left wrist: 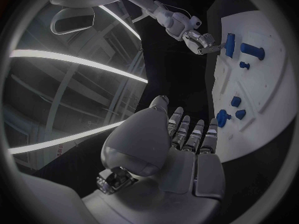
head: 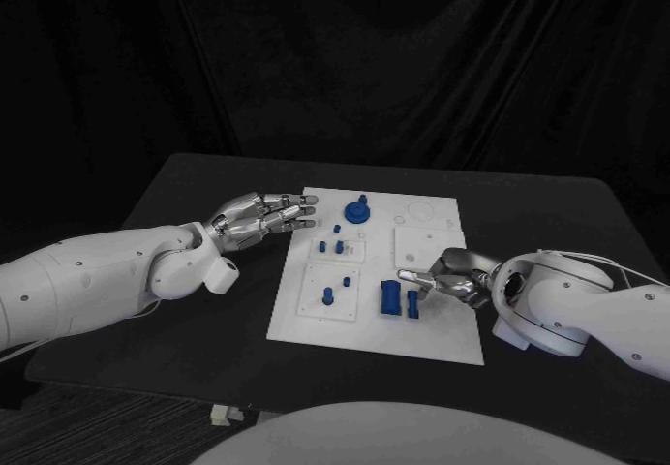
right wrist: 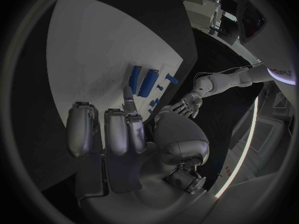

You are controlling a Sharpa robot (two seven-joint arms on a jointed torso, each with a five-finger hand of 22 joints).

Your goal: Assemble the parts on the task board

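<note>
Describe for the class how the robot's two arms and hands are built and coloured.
Both arms are smooth, rounded white shells. Each ends in a silver metallic hand, left hand and right hand, with segmented fingers. Thin cables loop over the right arm.

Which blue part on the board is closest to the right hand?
The tall blue block at the board's near edge, just beside the right hand. The other blue parts sit farther left or toward the far edge.

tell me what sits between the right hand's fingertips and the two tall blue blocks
Nothing: in the head view the right hand sits right beside the two tall blue blocks, with bare white task board there.
</note>
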